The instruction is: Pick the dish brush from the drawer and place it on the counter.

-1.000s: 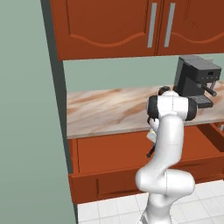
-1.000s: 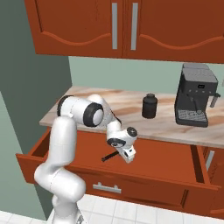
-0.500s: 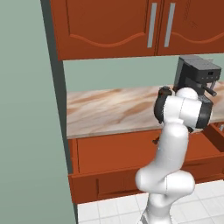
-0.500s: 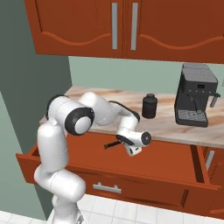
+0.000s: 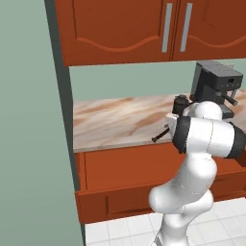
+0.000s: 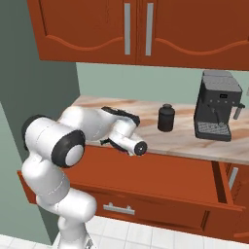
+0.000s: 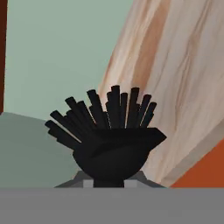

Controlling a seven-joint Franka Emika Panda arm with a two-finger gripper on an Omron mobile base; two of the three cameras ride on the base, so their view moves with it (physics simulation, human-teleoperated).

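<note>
The dish brush point(image 7: 113, 131) is a thin black stick, and in the hand view its bristled head rises right in front of me. My gripper point(image 5: 168, 129) is shut on the brush, whose handle point(image 5: 160, 135) pokes out left and down. I hold it just above the front edge of the beige-pink marble counter point(image 5: 113, 120), higher than the open reddish-brown drawer point(image 6: 221, 182). In the hand view the counter point(image 7: 183, 78) lies behind the bristles. My own arm hides much of the hand in the right base view.
A squat dark jar point(image 6: 166, 117) stands on the counter to the right of my hand. A black coffee machine point(image 6: 219, 104) stands further right. Reddish wall cabinets point(image 6: 136, 29) hang above. A grey-green wall point(image 5: 33, 120) closes off the left.
The arm has risen out of the drawer with the brush and swung it up to the counter's front edge. The elbow has moved lower.
</note>
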